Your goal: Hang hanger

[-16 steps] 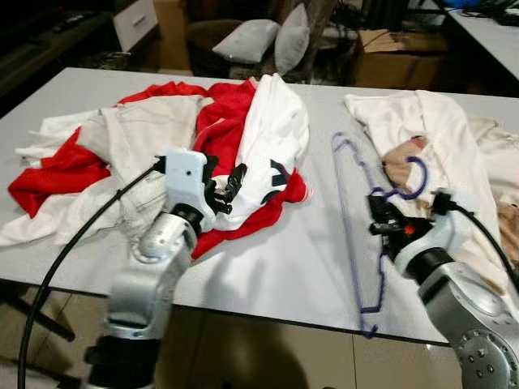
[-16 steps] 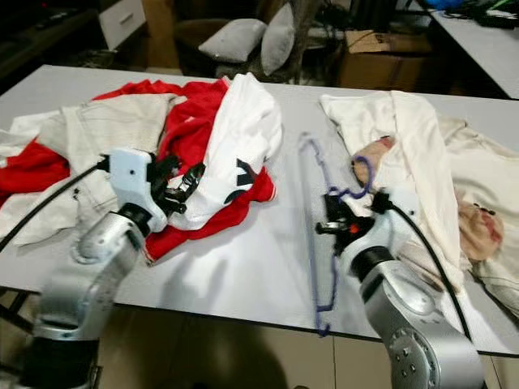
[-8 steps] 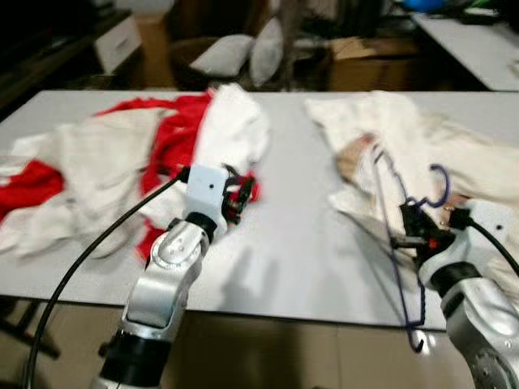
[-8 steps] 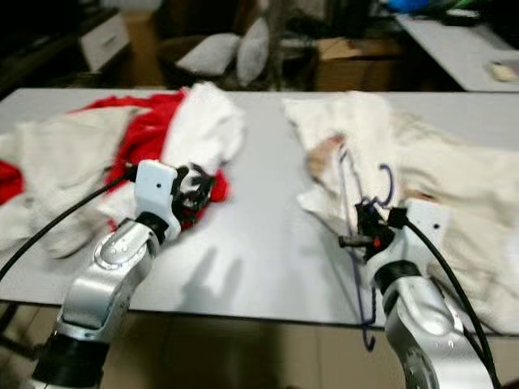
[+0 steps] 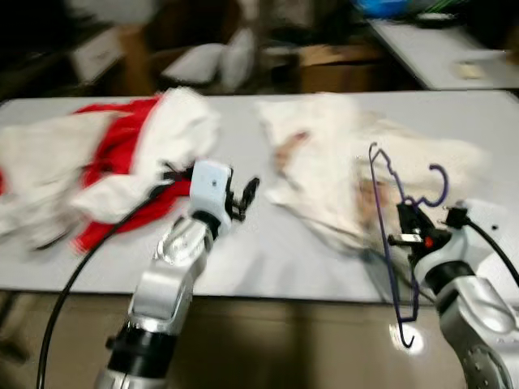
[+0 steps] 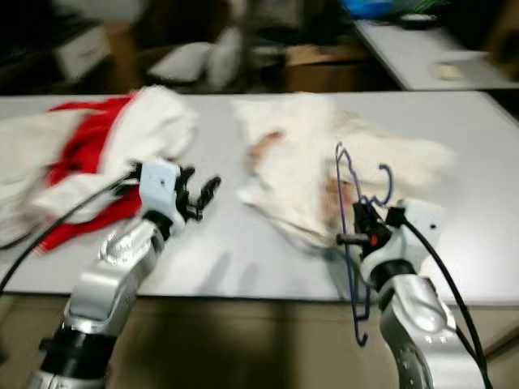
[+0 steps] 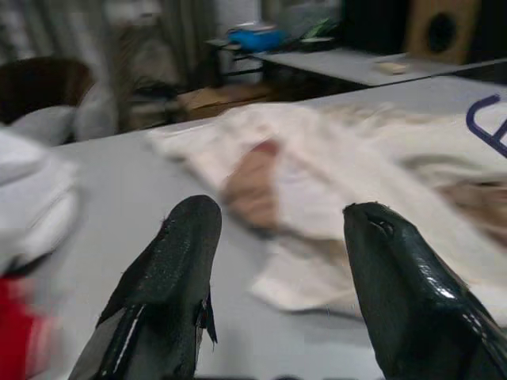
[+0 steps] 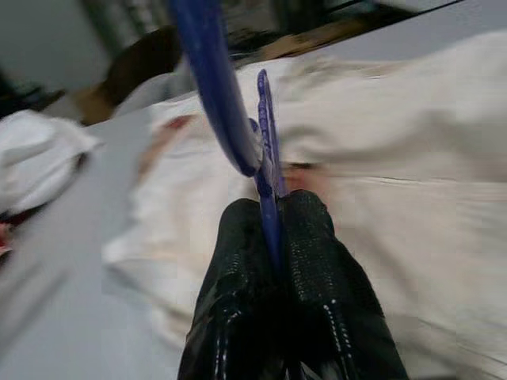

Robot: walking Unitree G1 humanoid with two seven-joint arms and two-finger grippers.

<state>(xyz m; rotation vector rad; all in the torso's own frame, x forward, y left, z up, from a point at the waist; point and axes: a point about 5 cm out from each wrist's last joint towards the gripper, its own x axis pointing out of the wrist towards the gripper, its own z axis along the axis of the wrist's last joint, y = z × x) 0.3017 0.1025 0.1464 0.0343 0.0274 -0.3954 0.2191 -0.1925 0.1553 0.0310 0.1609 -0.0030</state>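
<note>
Clamping our right gripper [image 8: 273, 237] on the purple hanger [image 5: 395, 235] above cream clothes [image 5: 324, 170] near the table [image 5: 268, 259] edge, we hold our left gripper [image 7: 277, 237] apart, beside red-and-white garments [image 5: 122, 162].

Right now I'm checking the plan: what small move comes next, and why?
Probably keep carrying the purple hanger to the right above the cream clothes. The right tool is shut on its wire, the frame hangs past the table edge, and the left tool is open, holding nothing.

Table [image 5: 268, 251] ahead, clothes heap [image 5: 122, 174] on its left, spread garment [image 5: 340, 174] centre-right, hanger [image 5: 397, 235] upright before garment, second table [image 5: 438, 57] behind right.
</note>
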